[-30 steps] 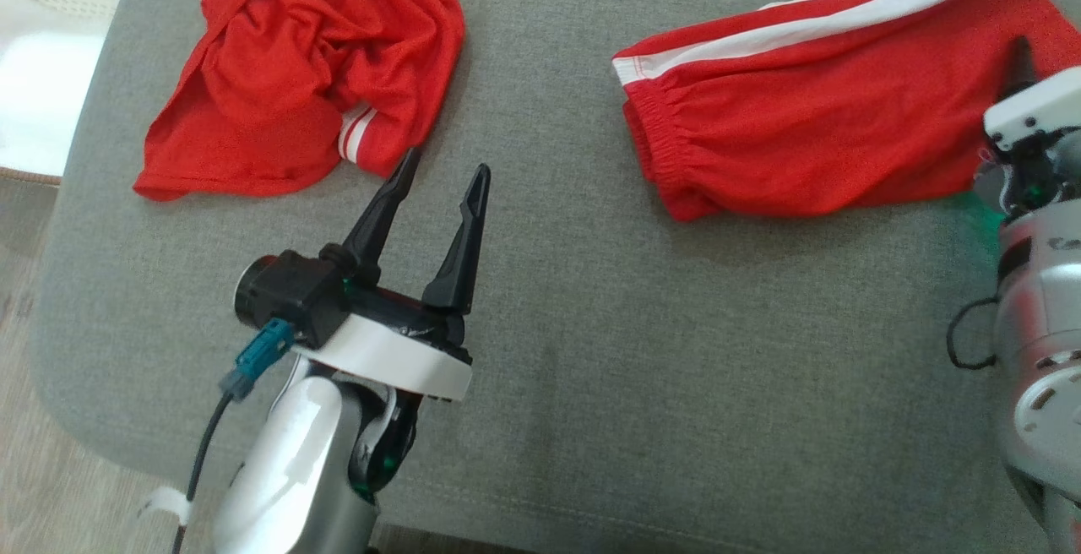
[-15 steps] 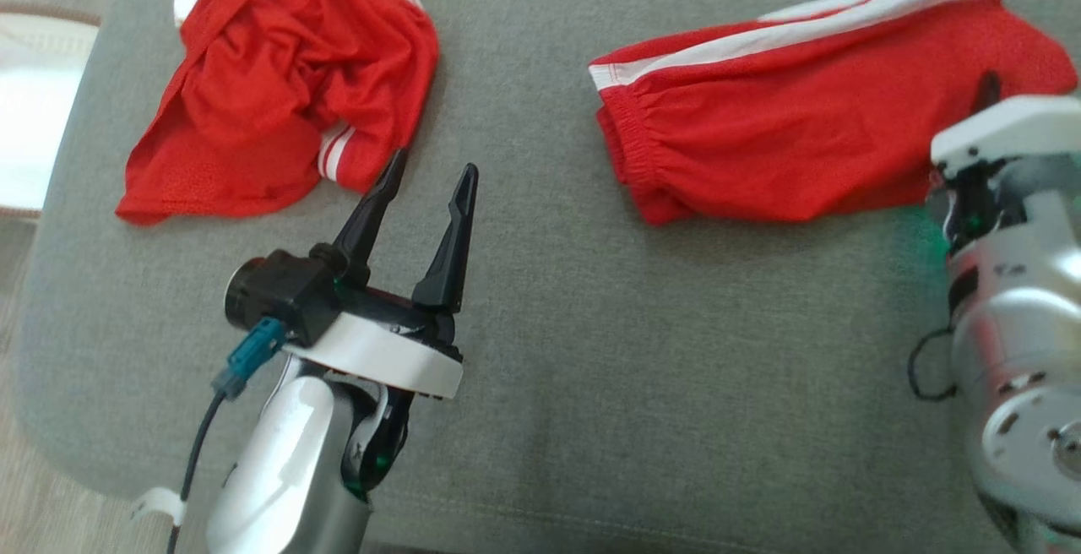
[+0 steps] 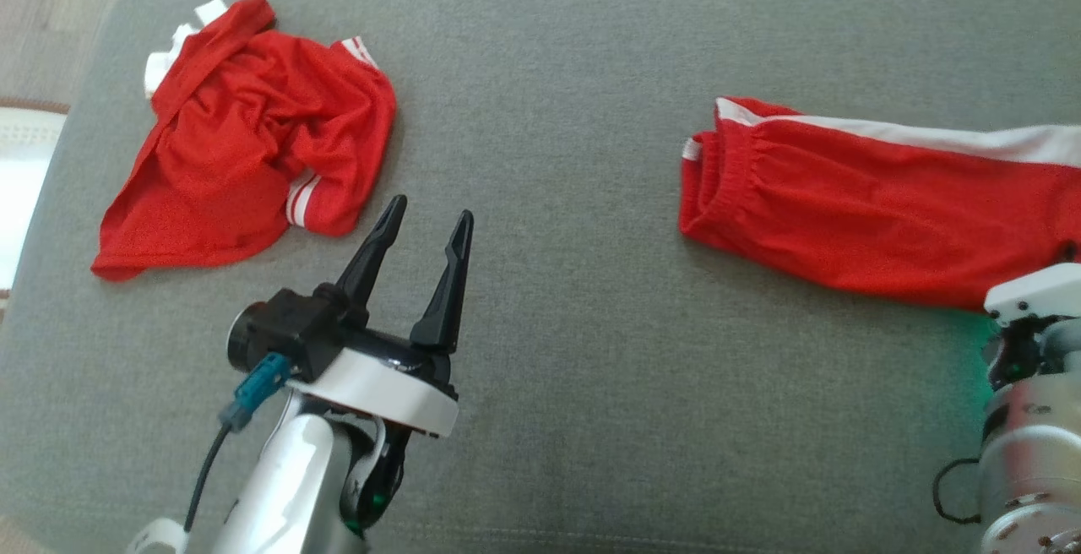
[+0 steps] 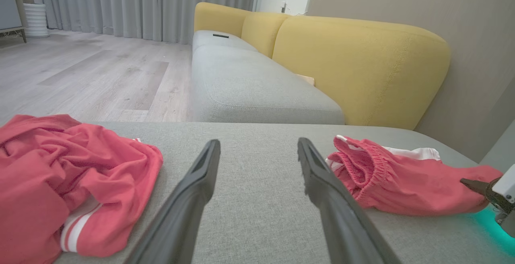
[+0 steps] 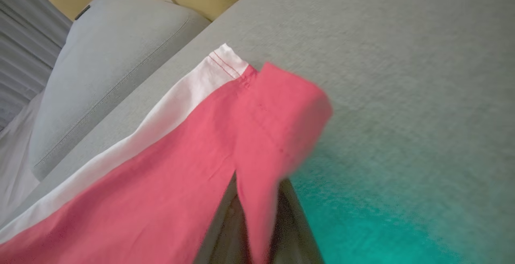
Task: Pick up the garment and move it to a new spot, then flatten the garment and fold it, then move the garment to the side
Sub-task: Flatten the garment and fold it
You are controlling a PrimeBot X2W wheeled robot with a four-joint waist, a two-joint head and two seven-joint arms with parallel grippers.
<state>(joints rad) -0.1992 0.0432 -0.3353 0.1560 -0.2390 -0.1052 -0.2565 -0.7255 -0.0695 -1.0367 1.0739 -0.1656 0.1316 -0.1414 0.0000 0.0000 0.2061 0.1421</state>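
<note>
**Item 1. Crumpled red garment** point(image 3: 245, 149). Lies at the far left of the grey cushion point(image 3: 574, 385). Bunched in a heap with a white-striped cuff showing. Nothing touches it.

**Item 2. Left gripper** point(image 3: 431, 209). Near left, just beside the heap's near right corner and apart from it. Its fingers are spread wide with nothing between them.

**Item 3. Red shorts** point(image 3: 844, 208). On the right half of the cushion, lying flat as a long band. The elastic waistband is at the left end and a white stripe runs along the far edge. These are judged to be the garment in hand.
- Handling, as a judgement: light, thin and limp, with no stiffness and nothing fragile. From a single pinch the free end would likely droop or drag on the cushion, and any layers could slide apart.
- Best hold: through all layers at the hem or the gathered waistband, where the cloth is thickest.

**Item 4. Right gripper** point(image 5: 257, 193). Near right, at the shorts' hem end. Its fingers are pressed together, pinching a flap of the red cloth.
</note>
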